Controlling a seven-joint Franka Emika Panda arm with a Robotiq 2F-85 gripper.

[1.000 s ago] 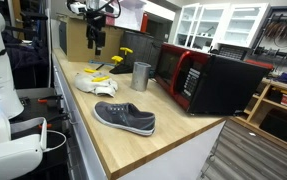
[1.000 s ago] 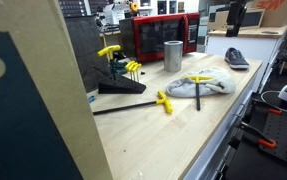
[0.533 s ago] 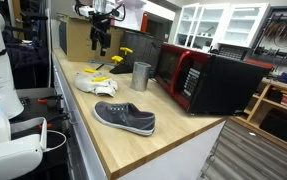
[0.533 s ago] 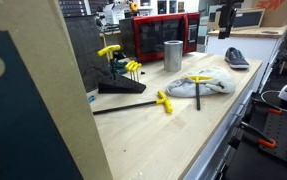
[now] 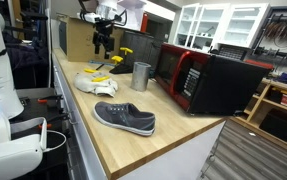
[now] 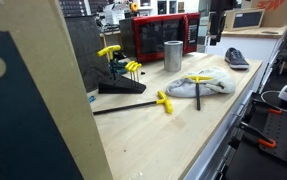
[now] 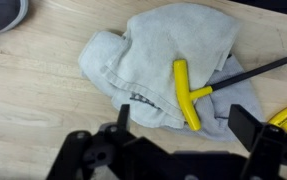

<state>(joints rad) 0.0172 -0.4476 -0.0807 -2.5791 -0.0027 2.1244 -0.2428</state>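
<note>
**benchrat:** So what's the bench like here? Looks like a workshop.

**hexhead:** Yep, it's a long light-wood counter (image 5: pixel 173 150) along a wall, kinda cluttered. There's a red-and-black microwave (image 5: pixel 208 80) toward the back with a metal cup (image 5: pixel 141 76) just beside it. A grey shoe (image 5: pixel 125 118) sits on its sole further along. Behind all that are white glass-front cabinets (image 5: pixel 223 25), plus a pegboard (image 5: pixel 283 35) of tools off to the side. In an exterior view you also get a stand (image 6: pixel 118 65) of yellow-handled hex keys against a dark panel.

**benchrat:** And the gripper?

**hexhead:** The gripper (image 5: pixel 102 48) hangs above the counter with its jaws wide apart and nothing in them. Right under it is a crumpled pale cloth (image 7: pixel 148 55), and the cup stands between that and the microwave. A yellow-handled key (image 7: pixel 186 92) lies on top of the cloth, dark shaft running off its edge. The wrist view looks straight down on both, and the fingers aren't touching either.

**benchrat:** Anything else loose?

**hexhead:** There's a spare key (image 6: pixel 165 102) flat on the wood near the cloth.
</note>
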